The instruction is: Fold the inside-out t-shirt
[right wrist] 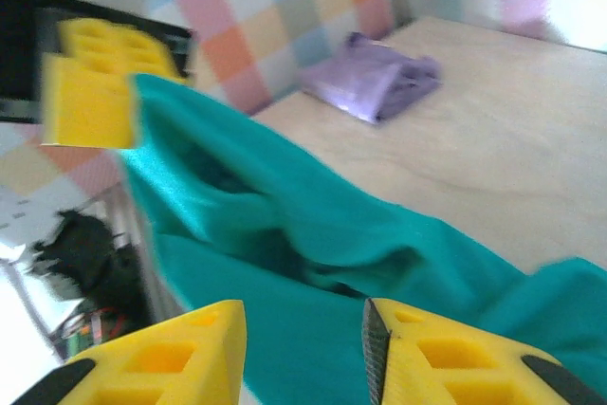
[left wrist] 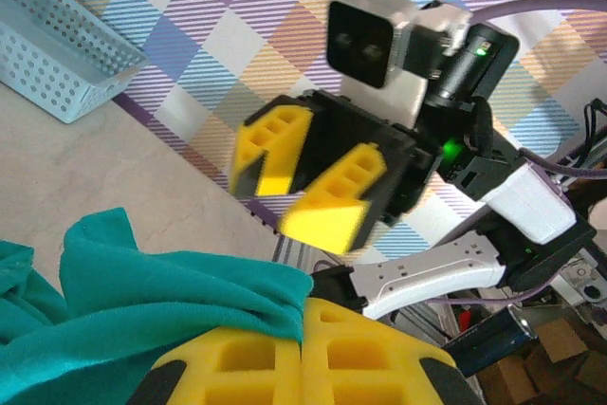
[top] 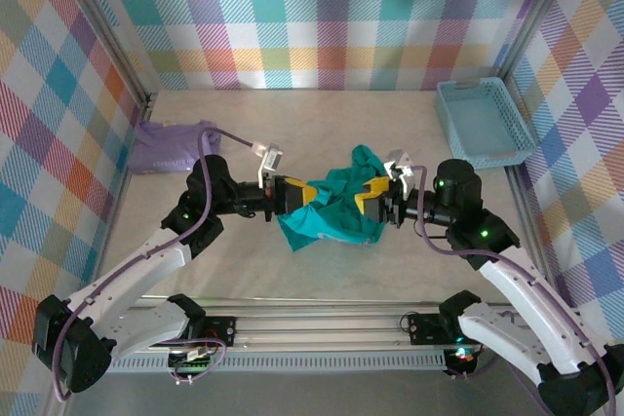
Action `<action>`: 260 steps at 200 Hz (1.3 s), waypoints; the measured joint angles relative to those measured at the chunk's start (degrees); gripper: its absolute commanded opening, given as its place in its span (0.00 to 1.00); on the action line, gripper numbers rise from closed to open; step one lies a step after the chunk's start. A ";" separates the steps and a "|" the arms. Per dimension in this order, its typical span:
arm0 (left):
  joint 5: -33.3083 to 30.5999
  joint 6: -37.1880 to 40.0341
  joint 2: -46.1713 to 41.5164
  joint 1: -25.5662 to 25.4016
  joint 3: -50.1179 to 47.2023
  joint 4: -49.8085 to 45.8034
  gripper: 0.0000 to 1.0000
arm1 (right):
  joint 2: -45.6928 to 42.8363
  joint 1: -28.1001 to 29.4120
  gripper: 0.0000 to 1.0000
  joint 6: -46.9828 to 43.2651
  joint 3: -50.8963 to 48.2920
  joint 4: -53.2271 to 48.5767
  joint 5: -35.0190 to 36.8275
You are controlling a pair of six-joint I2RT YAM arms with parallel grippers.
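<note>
Overhead view of a pale tabletop (top: pixel 322 124) enclosed on three sides by walls (top: pixel 322 17) printed in pastel checks. A metal rail (top: pixel 322 333) runs along the bottom edge of the frame, where both arm bases sit. Wide bare table lies above the arms, toward the back wall, and a narrower strip lies below them.

A light blue perforated basket (top: pixel 468 87) sits at the upper right, close to the right wall. A folded lavender garment (top: pixel 171 146) lies at the middle left, against the left wall. Both are well apart from the arms' working area.

The teal t-shirt (top: pixel 336 207) is bunched at the centre of the frame, hanging from the left claw, with its lower part drooping toward the table.

The left gripper (top: pixel 304 194) reaches in from the left. Its yellow fingers (left wrist: pixel 237 367) are pressed together, and in the left wrist view a fold of teal cloth runs into the seam between them, so it is clamped on the shirt.

The right gripper (top: pixel 369 197) reaches in from the right, at the shirt's right edge. Its fingers (right wrist: pixel 161 358) stand apart with a clear gap. In the right wrist view the teal cloth stretches away beyond that gap toward the left gripper at the upper left. Whether cloth touches these fingers cannot be told.
</note>
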 measured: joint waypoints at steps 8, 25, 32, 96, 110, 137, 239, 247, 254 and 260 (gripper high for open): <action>0.00 0.35 0.00 0.00 0.07 -0.48 0.00 | 1.03 0.96 0.40 0.02 0.02 1.44 -2.05; -0.02 0.76 0.00 0.00 0.20 -1.22 0.00 | 4.28 2.54 0.40 0.46 0.02 4.55 -5.25; -0.02 0.81 0.00 0.00 0.33 -1.51 0.00 | 6.14 3.06 0.41 0.61 0.02 5.62 -6.36; -0.04 1.86 -0.87 0.00 0.48 -2.34 0.00 | 14.05 4.04 0.39 0.92 0.85 10.23 -10.45; -0.04 1.90 -0.87 0.00 0.48 -2.58 0.00 | 14.78 4.37 0.39 0.94 1.46 11.17 -10.93; -0.46 2.10 -0.87 0.00 0.50 -3.02 0.00 | 15.41 5.05 0.40 1.14 2.23 12.87 -11.85; -9.46 5.84 -0.48 0.00 3.41 -12.33 0.08 | 10.54 5.51 0.00 -1.92 4.44 6.80 -11.04; -10.58 6.95 0.37 -0.20 4.52 -13.88 0.13 | 10.54 5.90 0.00 -1.66 5.27 6.75 -10.73; -11.72 7.82 1.29 -0.39 5.77 -15.61 0.16 | 10.67 6.43 0.00 -1.36 5.95 6.69 -10.54; -12.85 8.46 2.08 -0.39 6.69 -16.92 0.20 | 10.80 6.99 0.00 -1.03 6.60 6.49 -10.12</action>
